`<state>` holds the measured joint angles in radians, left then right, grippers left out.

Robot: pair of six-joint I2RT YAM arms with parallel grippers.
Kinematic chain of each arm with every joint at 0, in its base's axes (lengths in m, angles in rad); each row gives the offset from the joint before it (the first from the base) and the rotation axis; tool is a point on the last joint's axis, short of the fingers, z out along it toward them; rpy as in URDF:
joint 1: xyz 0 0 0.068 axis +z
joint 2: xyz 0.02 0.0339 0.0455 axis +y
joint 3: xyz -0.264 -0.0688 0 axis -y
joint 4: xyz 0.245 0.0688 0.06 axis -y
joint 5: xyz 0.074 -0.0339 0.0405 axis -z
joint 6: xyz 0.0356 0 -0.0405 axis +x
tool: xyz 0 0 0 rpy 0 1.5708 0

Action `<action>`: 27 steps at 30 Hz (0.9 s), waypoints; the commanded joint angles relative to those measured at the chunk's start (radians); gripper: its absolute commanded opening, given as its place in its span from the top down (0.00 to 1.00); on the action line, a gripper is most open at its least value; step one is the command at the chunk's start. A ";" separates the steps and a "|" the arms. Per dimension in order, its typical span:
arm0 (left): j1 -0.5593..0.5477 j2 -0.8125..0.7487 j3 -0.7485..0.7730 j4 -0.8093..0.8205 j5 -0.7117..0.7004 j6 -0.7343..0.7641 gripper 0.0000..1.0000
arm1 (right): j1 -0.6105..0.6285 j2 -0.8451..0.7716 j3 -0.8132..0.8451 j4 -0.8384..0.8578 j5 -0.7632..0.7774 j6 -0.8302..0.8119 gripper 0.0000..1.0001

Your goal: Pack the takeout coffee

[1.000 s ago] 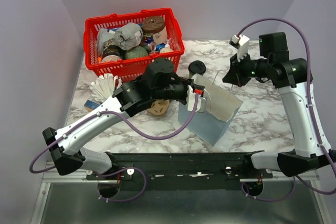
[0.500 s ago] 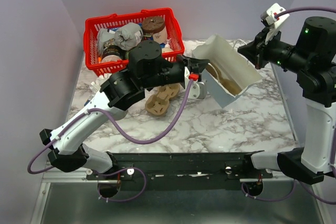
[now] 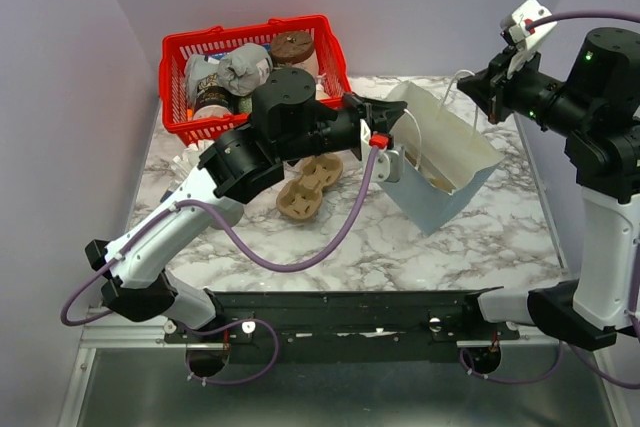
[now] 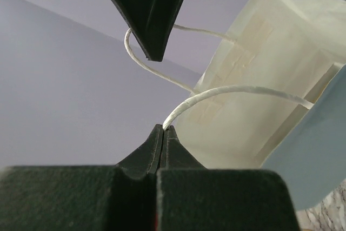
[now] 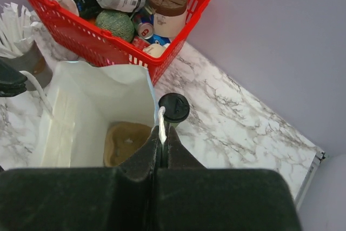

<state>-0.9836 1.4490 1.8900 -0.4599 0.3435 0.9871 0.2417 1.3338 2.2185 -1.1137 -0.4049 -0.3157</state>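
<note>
Left claw [image 4: 164,129] and right claw [image 5: 162,128] are each pinched shut on a string handle [image 4: 232,91], spreading the paper bag [image 3: 440,162] open above the counter [image 3: 400,247], while the black-lidded takeout coffee [image 5: 173,107] stands just outside its rim, not yet packed.

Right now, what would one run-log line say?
left end effector: shut on string handle | right end effector: shut on other handle | bag: held open between both | coffee lid: outside bag
</note>
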 commanded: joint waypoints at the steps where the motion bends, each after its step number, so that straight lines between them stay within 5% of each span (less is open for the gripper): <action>1: 0.038 -0.010 -0.067 0.091 -0.002 -0.092 1.00 | -0.005 -0.053 -0.142 0.101 0.059 -0.037 0.99; 3: 0.074 0.037 -0.082 0.014 0.022 -0.071 1.00 | -0.005 -0.062 -0.197 0.086 0.022 -0.069 0.99; 5: -0.008 0.069 0.137 -0.117 0.104 -0.121 1.00 | -0.004 -0.006 -0.053 0.025 -0.211 0.007 0.99; 8: -0.010 0.057 -0.024 0.054 0.001 -0.133 1.00 | -0.005 0.021 -0.089 0.074 -0.002 0.021 1.00; 9: -0.036 0.066 0.013 0.031 -0.006 -0.119 1.00 | -0.004 0.051 -0.019 -0.002 -0.026 0.036 0.99; 10: -0.039 0.071 0.070 0.039 0.032 -0.172 1.00 | -0.005 0.080 0.226 -0.033 -0.181 0.068 1.00; 11: -0.040 0.076 0.130 0.103 0.038 -0.311 1.00 | -0.005 0.109 0.281 -0.047 -0.213 0.093 0.99; 12: -0.036 0.077 0.104 0.134 -0.039 -0.309 1.00 | -0.004 0.087 0.245 0.006 -0.168 0.093 1.00; 13: -0.030 0.080 0.043 0.177 -0.093 -0.273 1.00 | -0.005 0.043 -0.060 0.059 0.013 0.064 1.00; 14: -0.024 0.091 -0.029 0.194 -0.141 -0.211 1.00 | -0.005 0.018 -0.130 0.087 0.078 -0.038 1.00; 15: -0.027 0.123 0.019 0.128 -0.171 -0.206 1.00 | -0.005 0.053 -0.076 0.005 0.069 -0.014 0.99; 17: -0.033 0.131 0.192 0.037 -0.004 -0.301 1.00 | -0.005 0.091 0.216 -0.058 -0.269 0.080 1.00; 18: -0.036 0.104 0.176 0.079 0.000 -0.365 1.00 | 0.005 0.070 0.210 0.015 -0.285 0.119 1.00; 21: -0.029 0.132 0.023 0.205 -0.194 -0.291 1.00 | 0.024 0.012 -0.116 0.145 0.135 0.011 1.00; 22: -0.026 0.158 0.068 0.140 -0.214 -0.259 1.00 | 0.012 0.046 -0.067 0.097 0.065 0.003 1.00; 23: -0.035 0.180 0.286 -0.043 -0.070 -0.286 1.00 | 0.007 0.070 0.025 0.036 -0.069 0.018 1.00; 24: -0.035 0.191 0.337 -0.046 -0.017 -0.341 1.00 | 0.008 0.079 0.140 -0.013 -0.163 0.026 1.00; 25: -0.035 0.174 0.305 0.017 -0.044 -0.425 1.00 | 0.024 0.055 0.097 0.017 -0.114 0.053 1.00; 27: -0.035 0.131 0.080 0.131 -0.162 -0.313 1.00 | 0.024 0.015 -0.068 0.101 0.016 0.003 1.00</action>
<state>-1.0164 1.6444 2.1101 -0.4007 0.2581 0.6743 0.2554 1.3972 2.2631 -1.0767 -0.4648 -0.2806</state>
